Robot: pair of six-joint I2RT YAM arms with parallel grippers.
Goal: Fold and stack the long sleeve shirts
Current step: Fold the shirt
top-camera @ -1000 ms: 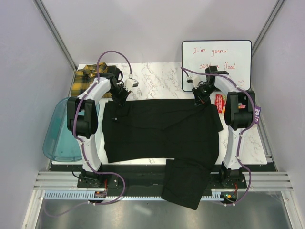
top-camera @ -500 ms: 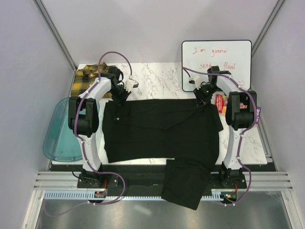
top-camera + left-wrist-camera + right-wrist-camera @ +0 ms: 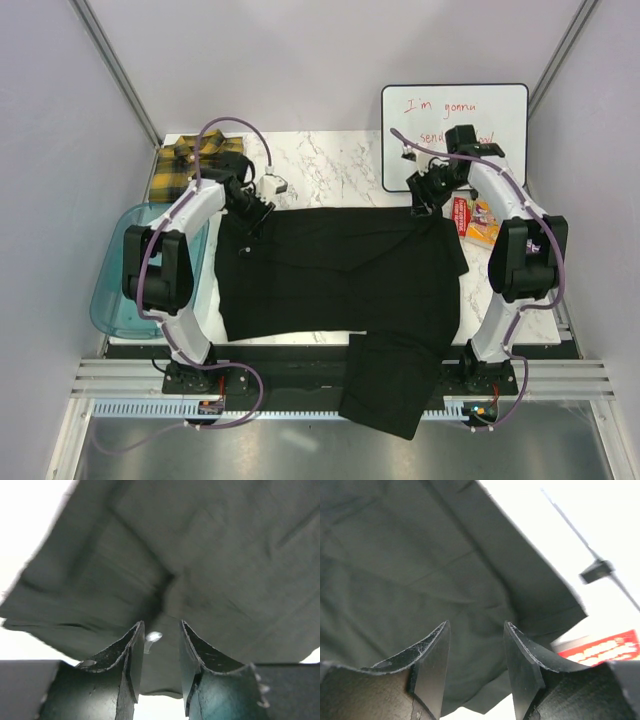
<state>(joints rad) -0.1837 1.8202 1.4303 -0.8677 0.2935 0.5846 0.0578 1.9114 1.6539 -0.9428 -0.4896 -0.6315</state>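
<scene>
black shirt (image 3: 340,270): spread flat across the middle of the marble table (image 3: 330,170). One dark length of it spills over the near edge, right of centre, between my two bases.
blue tub (image 3: 115,280): translucent, on the table's left side, beside my left arm and apart from the cloth.
left gripper (image 3: 161,627): I reach to the far-left corner of the black shirt. My jaws are spread, with a clear gap between them. The dark cloth lies just beyond my fingertips and none of it is pinched.
right gripper (image 3: 476,626): I am over the far-right corner of the same shirt. My jaws are parted wider than my left pair and hold nothing. The shirt's edge runs past my tips, with bright tabletop beyond it.
red packet (image 3: 462,215): on the table just right of the shirt's far-right corner, near my right wrist.
plaid shirt (image 3: 185,165): yellow and black, bunched in the far-left corner of the table, apart from the black one.
whiteboard (image 3: 455,130): at the far right, behind my right arm, with red handwriting on it.
</scene>
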